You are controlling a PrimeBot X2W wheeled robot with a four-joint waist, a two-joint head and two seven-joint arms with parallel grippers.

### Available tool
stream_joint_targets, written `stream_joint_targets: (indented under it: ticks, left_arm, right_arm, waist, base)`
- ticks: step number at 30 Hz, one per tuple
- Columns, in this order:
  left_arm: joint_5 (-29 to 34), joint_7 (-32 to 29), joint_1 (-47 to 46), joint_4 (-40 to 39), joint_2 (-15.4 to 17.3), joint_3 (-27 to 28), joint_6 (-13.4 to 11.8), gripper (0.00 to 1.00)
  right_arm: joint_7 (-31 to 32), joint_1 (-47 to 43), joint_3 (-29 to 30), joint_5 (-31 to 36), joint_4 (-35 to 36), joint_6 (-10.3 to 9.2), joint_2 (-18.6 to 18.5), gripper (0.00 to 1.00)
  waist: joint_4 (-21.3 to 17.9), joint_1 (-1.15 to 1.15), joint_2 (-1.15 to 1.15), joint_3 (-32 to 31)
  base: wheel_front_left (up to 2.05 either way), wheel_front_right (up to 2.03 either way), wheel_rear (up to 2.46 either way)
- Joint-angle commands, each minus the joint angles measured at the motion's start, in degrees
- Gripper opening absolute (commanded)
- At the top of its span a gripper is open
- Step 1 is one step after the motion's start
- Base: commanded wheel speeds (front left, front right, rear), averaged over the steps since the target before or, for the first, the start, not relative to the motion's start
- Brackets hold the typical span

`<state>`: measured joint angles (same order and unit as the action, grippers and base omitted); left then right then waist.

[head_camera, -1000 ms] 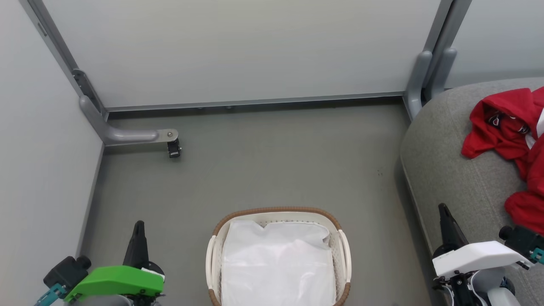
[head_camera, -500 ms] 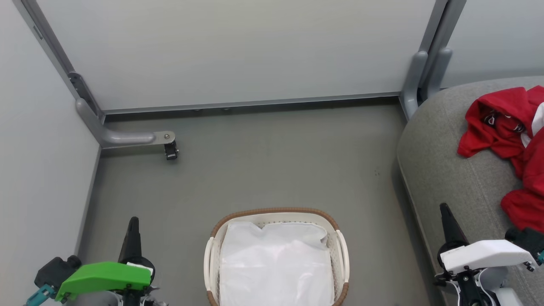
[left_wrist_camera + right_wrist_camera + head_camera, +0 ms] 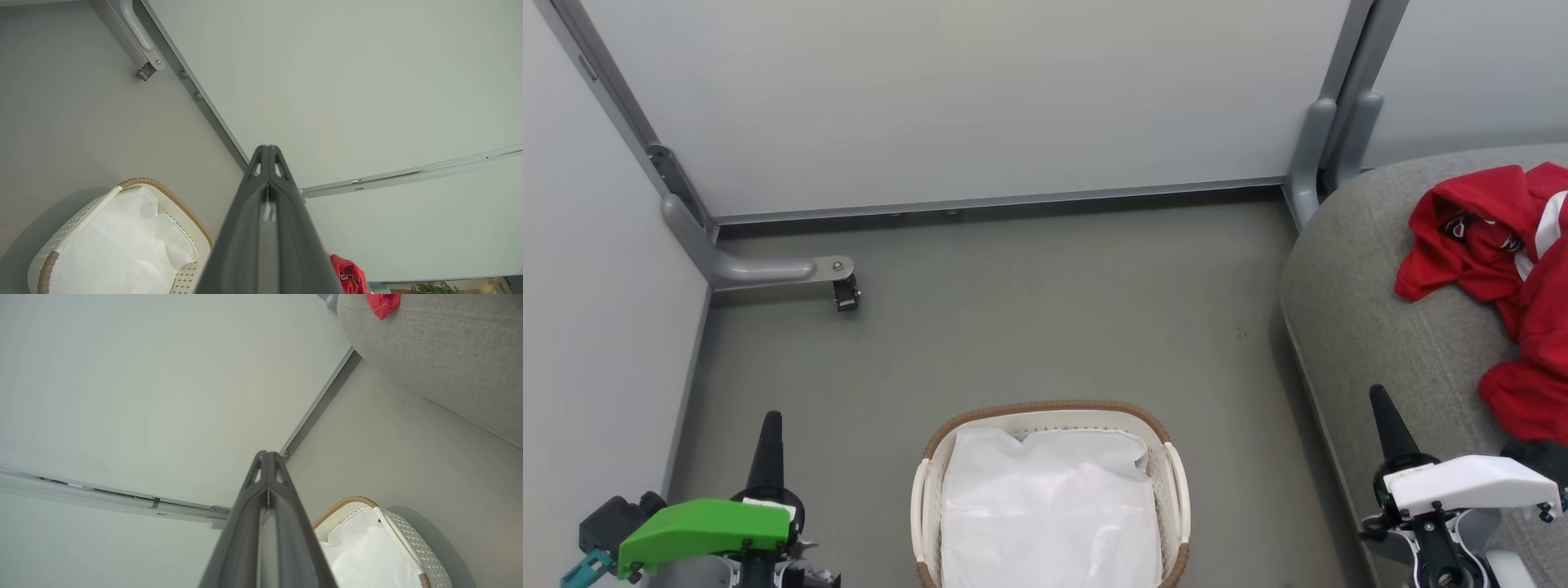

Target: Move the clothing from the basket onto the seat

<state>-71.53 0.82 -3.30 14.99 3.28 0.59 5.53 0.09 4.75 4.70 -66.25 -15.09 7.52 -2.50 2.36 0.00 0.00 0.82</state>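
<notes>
Both grippers sit slightly higher in the head view than a second ago, and the camera has shifted a little. The left gripper [image 3: 769, 425] and right gripper [image 3: 1380, 400] are empty, fingers pressed together. Between them, the basket [image 3: 1045, 406] holds a white sheet [image 3: 1049, 506] and nothing red. Farther right, the clothing [image 3: 1470, 237] lies on the seat [image 3: 1380, 327], apart from both grippers. The task looks done.

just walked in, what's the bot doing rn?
Neither arm is handling anything. The red clothing lies on the grey seat. The basket on the floor shows a white cloth sheet, no red in it. The left gripper and right gripper are shut and empty, either side of the basket.
</notes>
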Motion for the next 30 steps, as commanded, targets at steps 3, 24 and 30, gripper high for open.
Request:
stream_joint_targets:
  ticks: [3,24,30]
  left_arm:
    - [-2.3,-0.7,-1.8,-0.6,0.5,0.8,0.5,0.0]
    - [-11.2,-3.5,-2.5,-0.9,0.5,2.8,1.2,0.0]
    - [-15.0,-4.8,-2.8,-1.0,0.4,3.8,1.5,0.0]
  right_arm:
    - [0.7,1.1,0.3,-2.7,0.7,-0.03,-0.4,0.0]
    - [3.5,1.4,1.1,-13.7,0.9,-0.03,-0.4,0.0]
    - [4.6,1.6,1.4,-18.2,1.0,-0.03,-0.5,0.0]
  waist:
    - [-0.1,0.0,0.0,0.0]
    - [-1.1,0.0,0.0,-0.3]
    - [-1.5,0.0,0.0,-0.4]
  base:
    - [0.0,0.0,0.0]
    - [0.0,0.0,0.0]
    - [0.0,0.0,0.0]
